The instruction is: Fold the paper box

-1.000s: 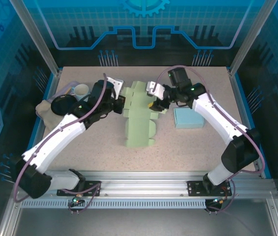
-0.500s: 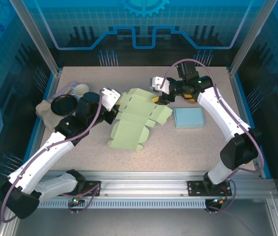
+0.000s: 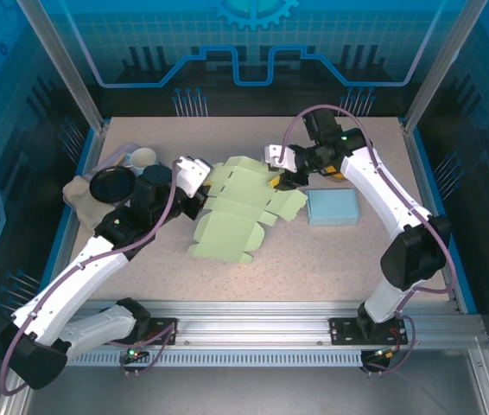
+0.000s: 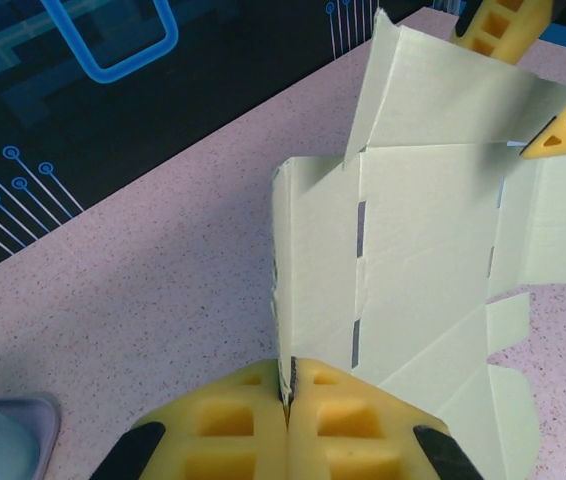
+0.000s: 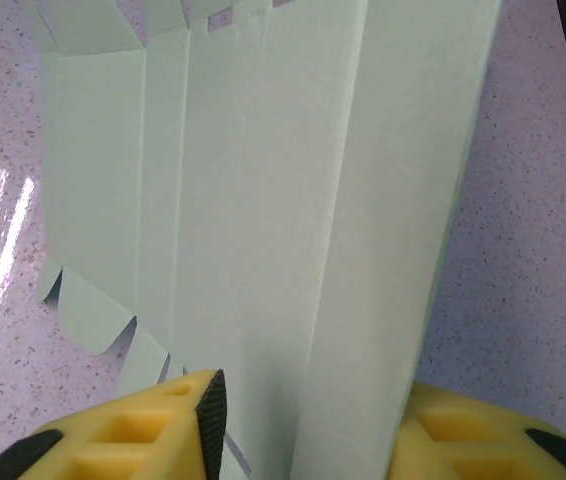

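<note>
Green paper box (image 3: 236, 216): left gripper (image 4: 290, 378) pinches edge, right gripper (image 5: 308, 405) half-open astride flap; blue box (image 3: 332, 207) near.

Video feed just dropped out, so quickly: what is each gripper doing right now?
Left gripper: closed, pinching an edge of the paper box.
Right gripper: open, fingers on either side of a raised panel of the box.

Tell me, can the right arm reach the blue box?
Probably yes. The blue box lies bare on the table, close beside the right arm, with nothing between. But its jaws sit around the green paper box, so it must back off that first.
</note>
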